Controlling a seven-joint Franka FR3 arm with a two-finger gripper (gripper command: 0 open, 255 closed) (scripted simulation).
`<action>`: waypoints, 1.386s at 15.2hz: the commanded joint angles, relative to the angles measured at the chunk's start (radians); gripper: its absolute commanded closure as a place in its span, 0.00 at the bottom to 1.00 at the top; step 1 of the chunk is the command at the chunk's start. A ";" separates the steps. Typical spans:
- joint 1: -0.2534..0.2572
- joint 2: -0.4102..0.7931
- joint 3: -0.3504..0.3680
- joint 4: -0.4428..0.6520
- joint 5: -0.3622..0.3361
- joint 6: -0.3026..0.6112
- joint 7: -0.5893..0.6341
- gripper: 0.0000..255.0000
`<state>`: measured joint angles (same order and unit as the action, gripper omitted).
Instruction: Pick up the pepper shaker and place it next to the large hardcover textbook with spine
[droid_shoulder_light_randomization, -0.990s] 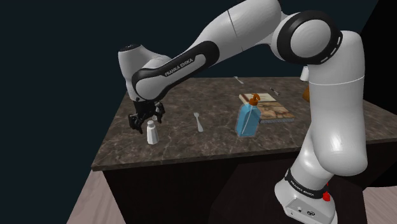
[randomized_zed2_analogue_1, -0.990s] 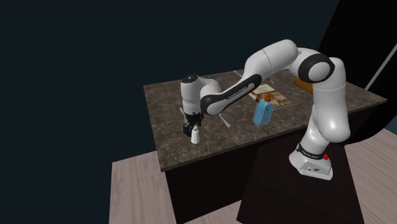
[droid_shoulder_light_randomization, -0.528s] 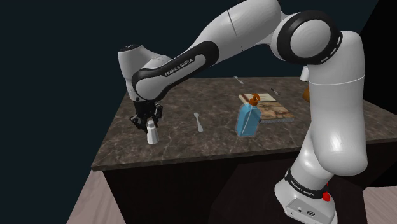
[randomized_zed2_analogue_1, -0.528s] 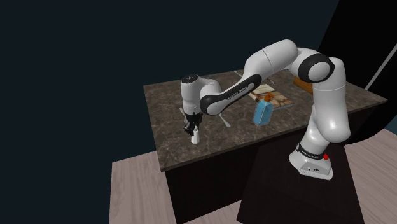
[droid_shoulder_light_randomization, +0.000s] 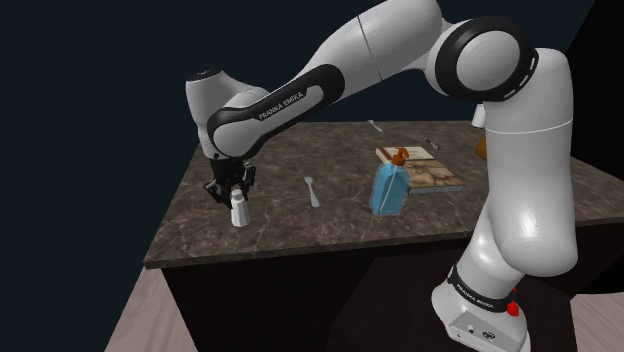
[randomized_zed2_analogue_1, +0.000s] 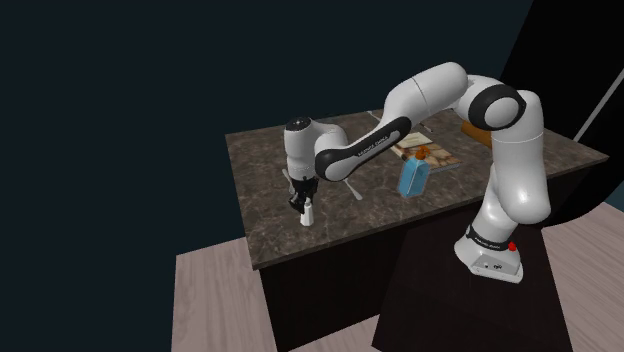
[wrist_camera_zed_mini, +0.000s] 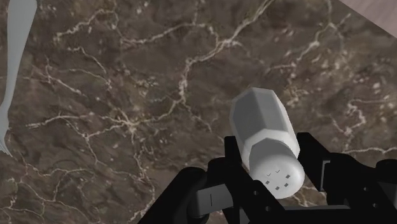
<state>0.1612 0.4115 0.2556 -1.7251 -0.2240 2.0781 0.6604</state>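
the pepper shaker (droid_shoulder_light_randomization: 238, 208) stands on the stone counter (droid_shoulder_light_randomization: 290, 228), its cap end pinched in my gripper (wrist_camera_zed_mini: 272, 159). i'd lift straight up, then swing toward the book (droid_shoulder_light_randomization: 428, 172) at three o'clock, clearing the blue bottle (droid_shoulder_light_randomization: 388, 188). the wrist view shows the clasp; the shoulder view shows the route.

the jaws, standing wide on either side of the white pepper shaker (droid_shoulder_light_randomization: 238, 208) a second ago, are now clasping it just below its cap.
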 joint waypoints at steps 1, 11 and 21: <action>0.000 -0.006 0.001 0.005 0.002 -0.011 -0.002 1.00; -0.003 -0.054 0.009 0.073 0.024 -0.124 -0.024 1.00; -0.001 -0.082 0.015 0.168 0.038 -0.245 -0.042 1.00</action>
<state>0.1602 0.3325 0.2700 -1.5656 -0.1877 1.8447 0.6211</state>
